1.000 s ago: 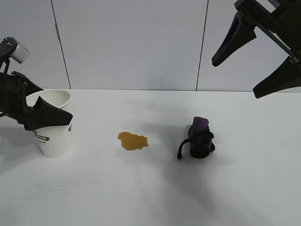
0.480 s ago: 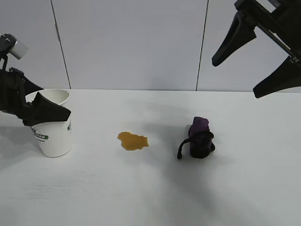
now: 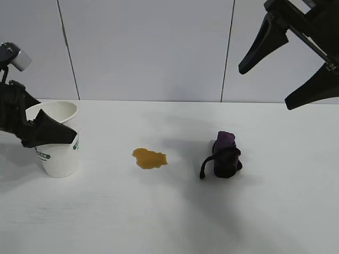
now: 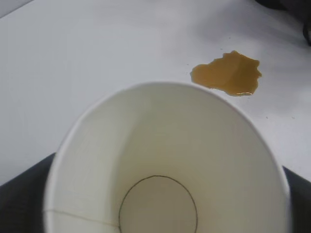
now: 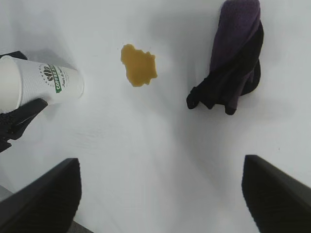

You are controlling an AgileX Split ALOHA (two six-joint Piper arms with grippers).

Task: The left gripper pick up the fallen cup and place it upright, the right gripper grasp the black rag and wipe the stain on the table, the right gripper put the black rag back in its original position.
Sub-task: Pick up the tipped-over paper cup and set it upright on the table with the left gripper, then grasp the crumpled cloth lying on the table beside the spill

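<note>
Standing upright between the spread fingers of the left gripper (image 3: 53, 126), the cup (image 3: 57, 138) looked released, so backing away seemed next, while the right gripper (image 3: 288, 69) hung open above the black rag (image 3: 225, 154).

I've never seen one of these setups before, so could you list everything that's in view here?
cup: one, white with green lettering, upright at the table's left.
stain: one, amber-brown, mid-table.
rag: one, black and purple, bunched right of the stain.
table: one, white.
wall: grey panels behind.
left gripper: one, black, fingers either side of the cup.
right gripper: one, black, open, raised at upper right.
</note>
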